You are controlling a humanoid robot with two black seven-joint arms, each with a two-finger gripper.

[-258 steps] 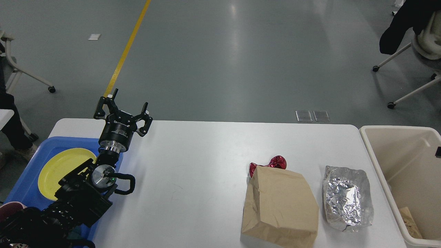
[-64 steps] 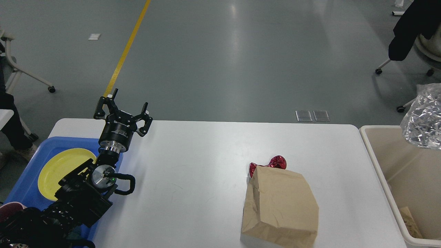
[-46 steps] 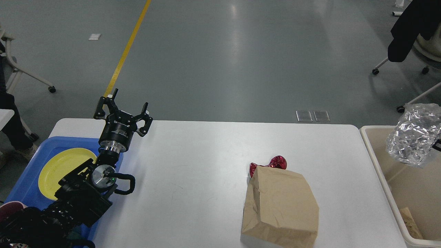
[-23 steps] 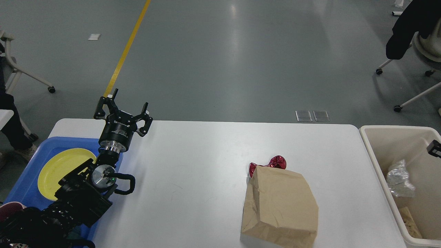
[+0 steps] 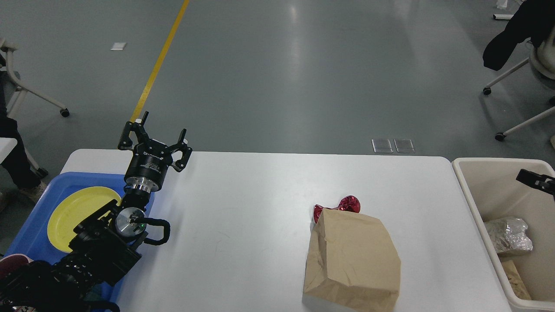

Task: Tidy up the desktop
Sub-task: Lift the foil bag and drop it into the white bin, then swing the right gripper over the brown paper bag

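The white desktop [image 5: 256, 208] holds a brown paper bag [image 5: 353, 260] lying flat at the front right. A shiny red wrapper [image 5: 342, 206] peeks out behind the bag's far edge. My left gripper [image 5: 157, 130] stands open and empty above the table's far left edge, beside the blue tray. Only a black tip of my right gripper [image 5: 536, 179] shows at the right edge, above the cream bin; its fingers cannot be told apart. A crumpled foil piece [image 5: 508, 235] lies inside that bin.
A cream plastic bin [image 5: 470, 182] stands against the table's right end, with brown paper scrap [image 5: 516, 279] in it. A blue tray [image 5: 34, 216] with a yellow plate [image 5: 78, 212] sits at the left. Wheeled chairs stand on the floor, far right and far left.
The foil left the table, hung above the bin at the right edge, then dropped and now rests on the bin's bottom. The right gripper's tip has come slightly into view. Left arm unmoved.
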